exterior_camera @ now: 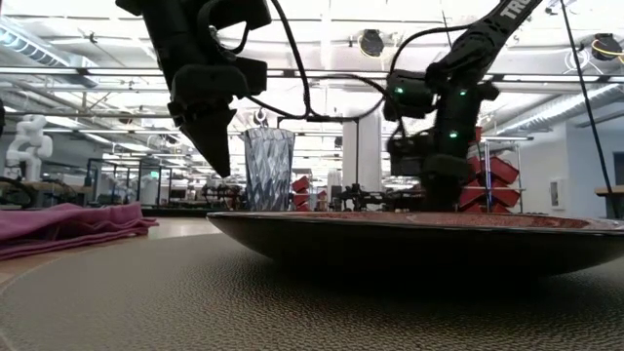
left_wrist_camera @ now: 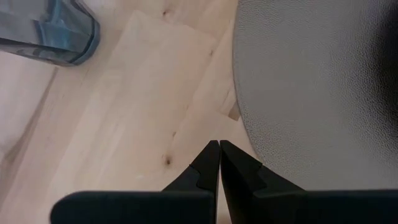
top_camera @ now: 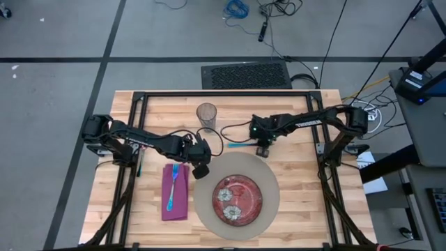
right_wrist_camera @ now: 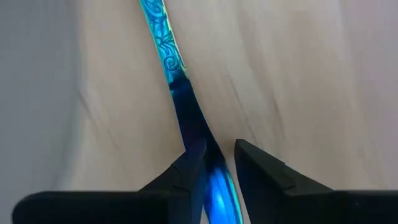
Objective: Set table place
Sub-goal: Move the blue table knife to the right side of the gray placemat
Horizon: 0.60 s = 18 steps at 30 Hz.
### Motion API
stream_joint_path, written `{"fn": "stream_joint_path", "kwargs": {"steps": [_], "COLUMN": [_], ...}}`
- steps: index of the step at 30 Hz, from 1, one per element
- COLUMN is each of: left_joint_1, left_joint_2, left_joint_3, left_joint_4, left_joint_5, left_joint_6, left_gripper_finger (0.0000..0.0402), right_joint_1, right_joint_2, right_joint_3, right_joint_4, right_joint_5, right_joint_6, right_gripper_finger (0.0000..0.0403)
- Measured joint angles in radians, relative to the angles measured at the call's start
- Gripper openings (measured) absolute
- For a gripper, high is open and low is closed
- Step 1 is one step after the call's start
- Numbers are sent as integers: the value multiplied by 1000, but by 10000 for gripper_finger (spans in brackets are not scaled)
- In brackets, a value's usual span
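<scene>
On the table (top_camera: 300, 209), one red plate (top_camera: 237, 197) is seen on one big round mat (top_camera: 205, 202). Beside it, one purple napkin (top_camera: 180, 202) is laid flat, with a blue fork (top_camera: 173, 172) on it. The left gripper (top_camera: 201, 169) is held shut and empty between napkin and mat. Farther back, a blue piece of cutlery (right_wrist_camera: 163, 46) is gripped by the right gripper (right_wrist_camera: 216, 157) by the mat's far edge. One clear glass (top_camera: 206, 114) is stood empty behind.

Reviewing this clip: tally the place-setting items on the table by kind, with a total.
Mat: 1
Red patterned plate: 1
Purple napkin: 1
Clear glass: 1
Cutlery pieces: 3, a blue fork lying on the napkin, a piece left of the napkin by the frame and a blue piece between the right gripper jaws
Total: 7
</scene>
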Motion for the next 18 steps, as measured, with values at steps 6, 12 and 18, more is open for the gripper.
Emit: {"fn": "stream_joint_path", "kwargs": {"steps": [6,12,18], "left_joint_1": [0,0,1], "left_joint_2": [0,0,0], "left_joint_3": [-4,-46,-93], "left_joint_4": [14,83,118], "left_joint_5": [1,10,35], "left_joint_6": [3,19,19], "left_gripper_finger": [0,0,0], "right_joint_1": [-2,62,140], "right_joint_2": [-67,-155,-251], "right_joint_3": [-17,-14,1], "right_joint_4": [-349,-411,-431], "right_joint_5": [102,153,205], "right_joint_6": [80,128,189], "right_gripper_finger": [75,75,75]}}
